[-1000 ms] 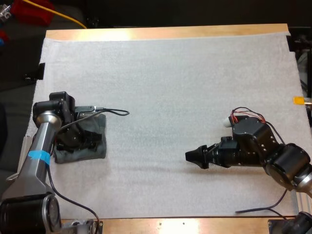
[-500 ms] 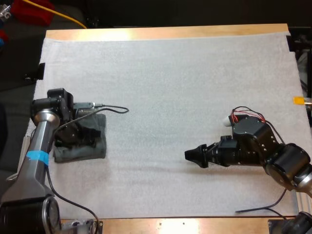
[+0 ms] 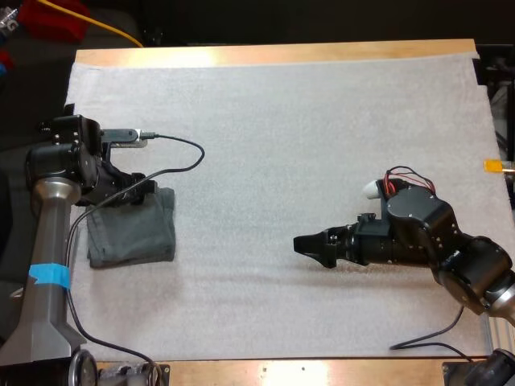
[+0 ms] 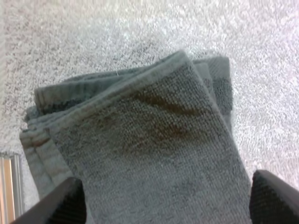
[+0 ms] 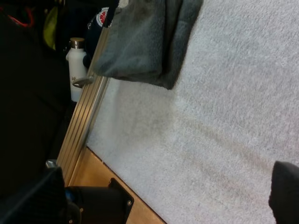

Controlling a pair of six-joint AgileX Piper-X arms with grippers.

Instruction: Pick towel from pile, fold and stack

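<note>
Towel (image 3: pixel 133 237) at left of mat (image 3: pixel 306 137)

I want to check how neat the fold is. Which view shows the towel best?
The left wrist view: the towel lies close beneath the camera, its folded layers and hems plain. The high view shows it as a small dark rectangle, folds unclear. The right wrist view shows it far off, at a slant.
</note>
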